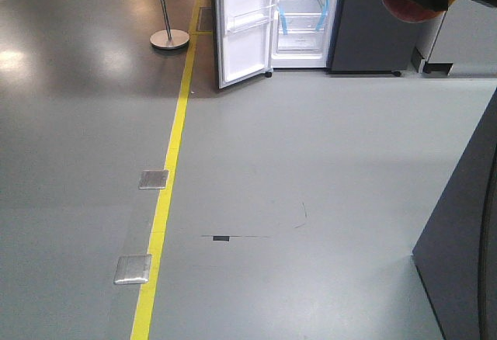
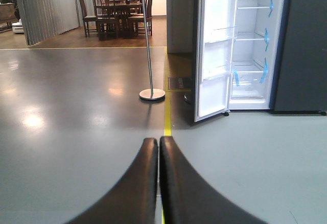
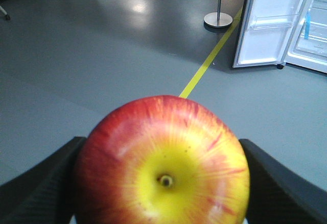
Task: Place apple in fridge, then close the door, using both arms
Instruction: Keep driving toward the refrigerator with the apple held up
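Your right tool point(image 3: 163, 193) had the apple point(image 3: 162, 152) pinched tight, stem dimple facing the camera. Your left tool point(image 2: 159, 178) was pressed together, empty. The fridge point(image 2: 255, 45) sat around 1 o'clock, door point(image 2: 214, 55) hanging open.

The apple point(image 3: 163, 168) is showing smooth, glossy skin. The floor point(image 1: 78, 84) is gleaming and mirroring lights. The door point(image 1: 245, 53) is showing a glossy white lining with clear plastic bins. The plates point(image 1: 133, 268) are looking like brushed metal.
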### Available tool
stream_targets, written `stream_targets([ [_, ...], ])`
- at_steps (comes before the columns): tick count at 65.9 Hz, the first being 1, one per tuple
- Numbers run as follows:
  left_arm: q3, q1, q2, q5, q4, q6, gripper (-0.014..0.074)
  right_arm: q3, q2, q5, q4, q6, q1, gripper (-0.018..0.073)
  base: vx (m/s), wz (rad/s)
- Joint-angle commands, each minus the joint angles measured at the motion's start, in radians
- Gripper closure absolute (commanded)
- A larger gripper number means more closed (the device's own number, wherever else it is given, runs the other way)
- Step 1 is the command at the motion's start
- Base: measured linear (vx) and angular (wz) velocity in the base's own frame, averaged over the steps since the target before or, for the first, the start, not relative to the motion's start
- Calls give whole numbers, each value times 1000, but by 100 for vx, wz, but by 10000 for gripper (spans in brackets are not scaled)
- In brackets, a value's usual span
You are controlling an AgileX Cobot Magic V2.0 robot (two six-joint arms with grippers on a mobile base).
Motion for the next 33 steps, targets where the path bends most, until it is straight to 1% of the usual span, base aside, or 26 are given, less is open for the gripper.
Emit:
stream_targets([
  [1, -20, -6, -6, -73, -6, 0, 603, -32, -30, -61, 38, -4, -3, 438, 9, 0],
  [33, -20, -6, -6, -73, -6, 0, 603, -32, -30, -61, 38, -4, -3, 438, 8, 1],
])
